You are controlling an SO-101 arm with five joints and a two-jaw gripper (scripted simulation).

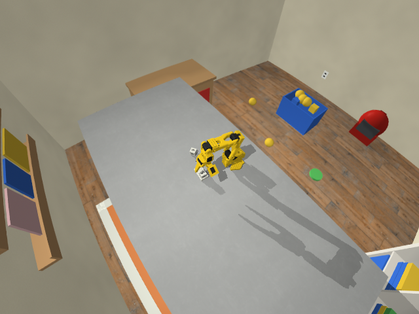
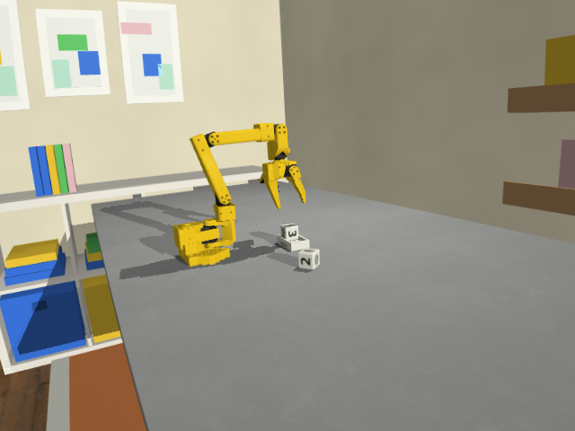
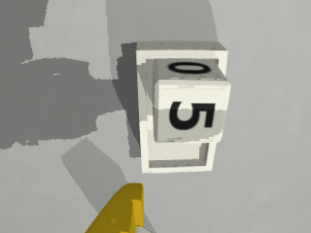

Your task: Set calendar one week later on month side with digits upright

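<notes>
Risk note: one cube sitting in the tray, its mate lying outside, digits turned sideways.
Nearest in the exterior view, the loose cube (image 1: 193, 151) (image 2: 308, 259) is resting on the bench (image 1: 162, 219) (image 2: 348, 324) (image 3: 272, 146), showing a sideways 2; an uncorrected grasp could be carrying that error into the tray (image 1: 203, 179) (image 2: 300, 244) (image 3: 144, 146). Just behind, the tray cube (image 1: 202, 173) (image 2: 289, 232) (image 3: 191, 114) is occupying one end and showing a sideways 3 (month side not legible, so target date unconfirmed). Its 5 is facing up. Pinching off-centre could be twisting it against the rim, dragging or tipping the tray. Above, the jaws are standing apart, holding nothing; descending misaligned, one fingertip could be striking the cube's top or the tray wall.
</notes>
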